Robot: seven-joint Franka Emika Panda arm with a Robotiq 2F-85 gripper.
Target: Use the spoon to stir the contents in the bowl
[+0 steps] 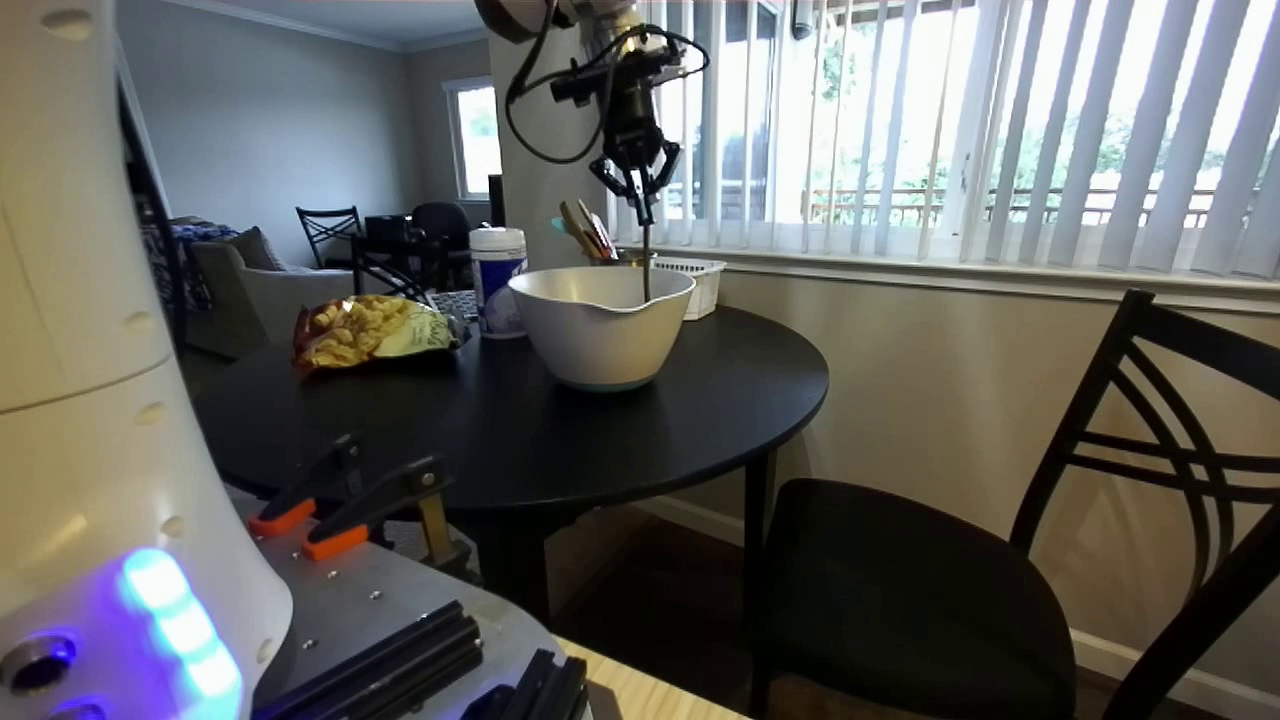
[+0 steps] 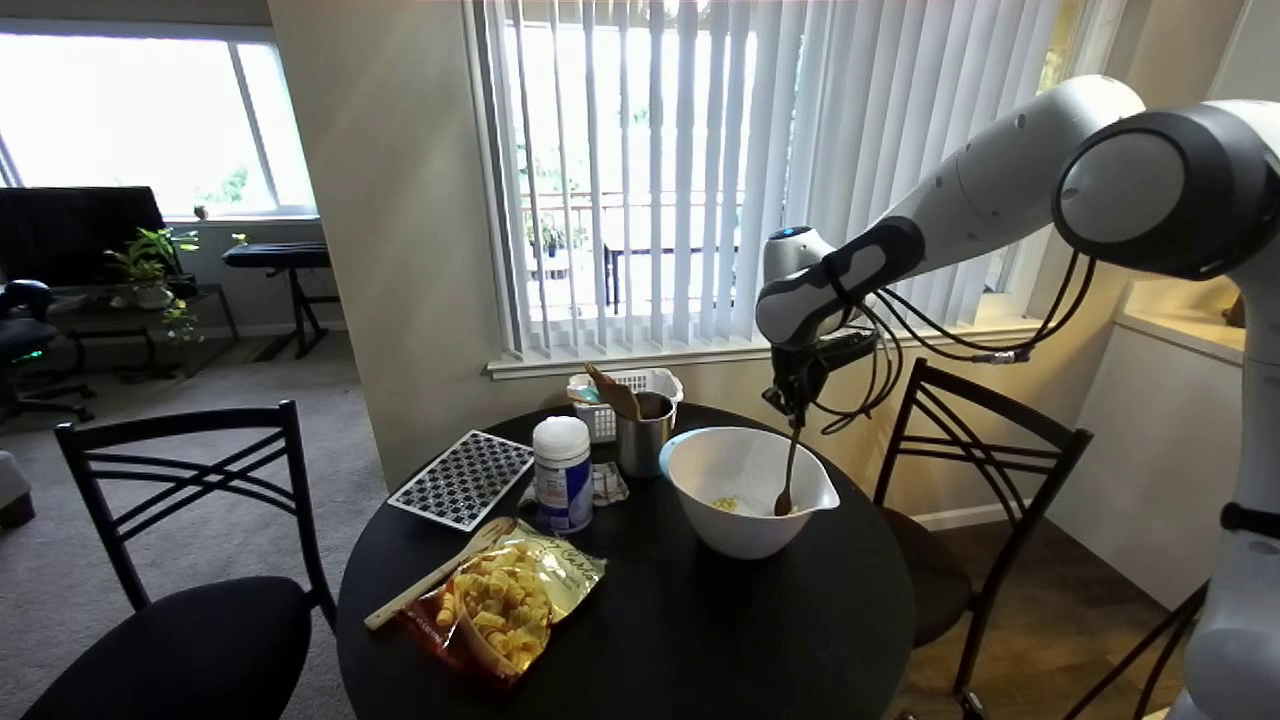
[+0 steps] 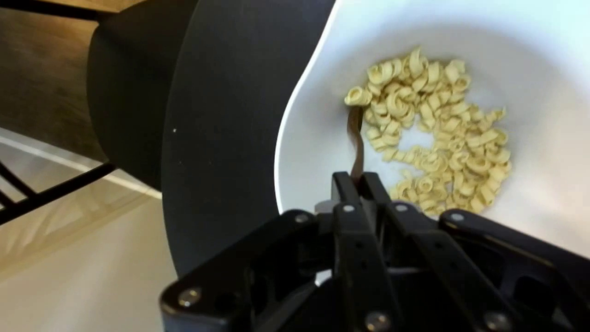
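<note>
The white bowl (image 1: pixel 600 345) stands on the dark round table; it also shows in an exterior view (image 2: pixel 735 530) and the wrist view (image 3: pixel 304 147). Curled yellow pasta (image 3: pixel 461 147) lies in a ring on its bottom, with a bare patch in the middle. My gripper (image 3: pixel 355 180) is above the bowl near its spout side, in both exterior views (image 1: pixel 645 215) (image 2: pixel 797 415). Its fingers are shut on the handle of a thin brown spoon (image 3: pixel 356 138). The spoon (image 2: pixel 789 480) points down into the bowl, nearly upright, its tip by the pasta's edge. The handle's top is hidden between the fingers.
An open pasta bag (image 2: pixel 505 605), a wooden fork (image 2: pixel 430 585), a white-and-blue canister (image 2: pixel 563 485) and a checkered board (image 2: pixel 463 480) lie beside the bowl. A metal utensil holder (image 2: pixel 643 445) and white basket (image 1: pixel 705 285) stand behind. Chairs (image 1: pixel 900 580) flank the table.
</note>
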